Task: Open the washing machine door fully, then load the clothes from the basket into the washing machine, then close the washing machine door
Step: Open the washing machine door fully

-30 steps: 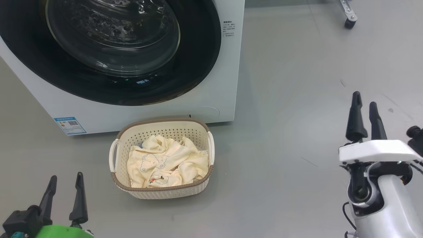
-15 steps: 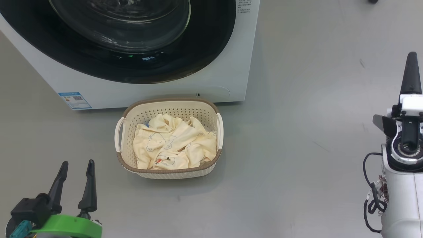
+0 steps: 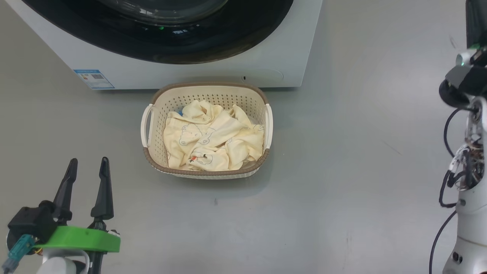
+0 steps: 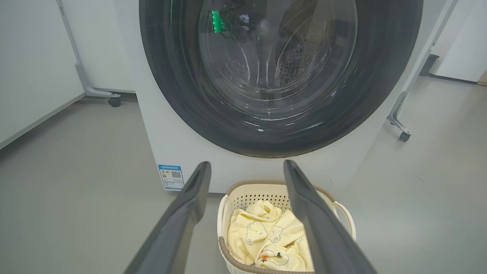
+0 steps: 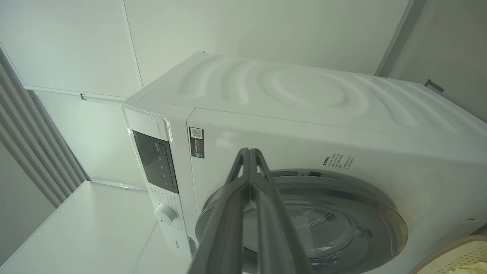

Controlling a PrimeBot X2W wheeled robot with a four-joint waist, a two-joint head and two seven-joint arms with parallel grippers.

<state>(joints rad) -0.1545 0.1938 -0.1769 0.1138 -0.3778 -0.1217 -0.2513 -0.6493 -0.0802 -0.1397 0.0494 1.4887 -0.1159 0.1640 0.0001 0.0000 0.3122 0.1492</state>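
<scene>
The washing machine (image 4: pixel 159 125) stands in front of me, and the washing machine door (image 4: pixel 171 76) with its black rim and glass porthole is closed. On the floor just before it sits the basket (image 3: pixel 207 88), holding the pale yellow clothes (image 3: pixel 213 140). My left gripper (image 3: pixel 88 163) hovers open and empty at the lower left, short of the basket. In the left wrist view my left gripper (image 4: pixel 246 164) frames the basket (image 4: pixel 243 188) and the clothes (image 4: pixel 262 232). My right gripper (image 5: pixel 249 151) is shut on nothing, raised and pointing at the machine's upper front above the door (image 5: pixel 342 213).
Grey floor spreads around the basket. Caster legs of wheeled frames stand beside the machine on the left (image 4: pixel 114 101) and the right (image 4: pixel 404 135). The control panel and knob (image 5: pixel 165 214) sit on the machine's upper front. My right arm (image 3: pixel 466 87) rises along the right edge.
My right gripper has shut and lifted up the right side of the head view. The head camera has shifted, so machine and basket sit higher in the picture. The left gripper stays open.
</scene>
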